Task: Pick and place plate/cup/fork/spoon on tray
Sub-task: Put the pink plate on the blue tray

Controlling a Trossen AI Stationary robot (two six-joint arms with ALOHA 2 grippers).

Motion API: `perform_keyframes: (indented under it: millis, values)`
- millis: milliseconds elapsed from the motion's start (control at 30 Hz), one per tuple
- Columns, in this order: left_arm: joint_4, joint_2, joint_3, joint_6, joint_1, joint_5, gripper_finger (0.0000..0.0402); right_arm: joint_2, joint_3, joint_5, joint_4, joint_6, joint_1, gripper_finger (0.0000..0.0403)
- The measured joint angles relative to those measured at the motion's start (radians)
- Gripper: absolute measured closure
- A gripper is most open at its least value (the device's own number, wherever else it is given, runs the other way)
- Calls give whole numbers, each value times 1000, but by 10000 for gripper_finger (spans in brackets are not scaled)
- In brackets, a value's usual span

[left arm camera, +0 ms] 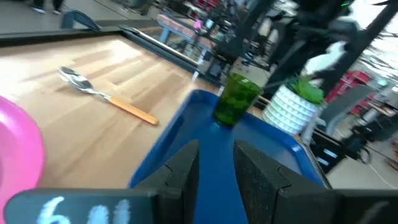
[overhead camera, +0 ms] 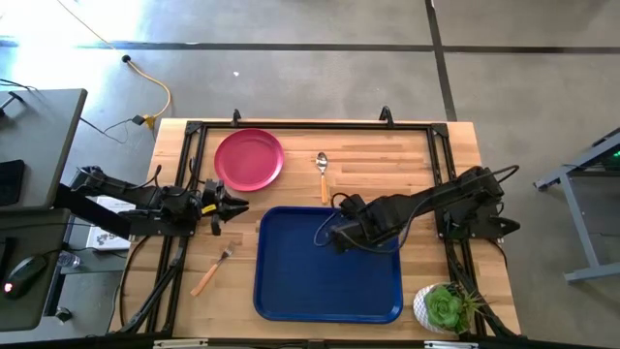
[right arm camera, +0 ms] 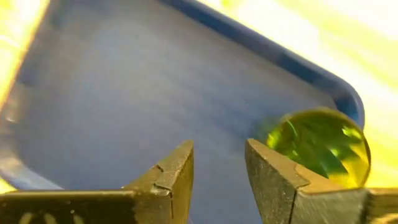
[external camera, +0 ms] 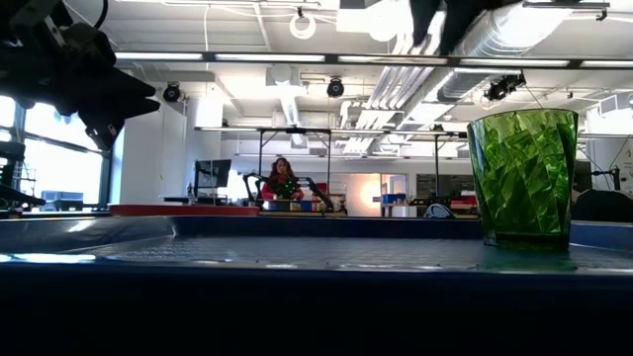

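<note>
The dark blue tray (overhead camera: 291,291) lies at the table's near middle. The green cup (external camera: 522,178) stands upright on the tray's floor; it also shows in the left wrist view (left arm camera: 236,99) and in the right wrist view (right arm camera: 320,146). In the high view my right arm hides it. My right gripper (overhead camera: 329,236) is open above the tray, the cup beside and below one finger (right arm camera: 273,177). My left gripper (overhead camera: 235,206) is open and empty just near of the pink plate (overhead camera: 249,159). The spoon (overhead camera: 323,174) and the fork (overhead camera: 211,271) lie flat on the wood.
A succulent in a white pot (overhead camera: 444,308) stands at the table's near right corner, next to the tray. A black frame (overhead camera: 310,124) runs around the table top. A person (external camera: 283,178) sits far off in the room behind.
</note>
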Motion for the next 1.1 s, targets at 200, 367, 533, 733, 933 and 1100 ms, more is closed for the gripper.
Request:
perform_keyframes:
  millis: [200, 367, 533, 733, 933, 1100]
  values:
    - [6, 0, 0, -8, 0, -60, 311, 0, 130, 142, -37, -2, 0, 267]
    - [6, 0, 0, -17, 0, -58, 311, -1, 197, 208, -56, -28, 0, 267]
    - [12, 0, 19, 75, 0, -5, 311, -1, 215, 248, -57, -47, 0, 267]
    - [10, 9, 102, 299, 0, 31, 309, -1, 215, 249, -57, -47, -1, 267]
    - [-75, 72, 228, 554, 0, 29, 300, -1, 215, 253, -57, -47, -1, 267]
    - [-199, 177, 355, 649, 0, -17, 288, 0, 215, 270, -56, -47, -1, 267]
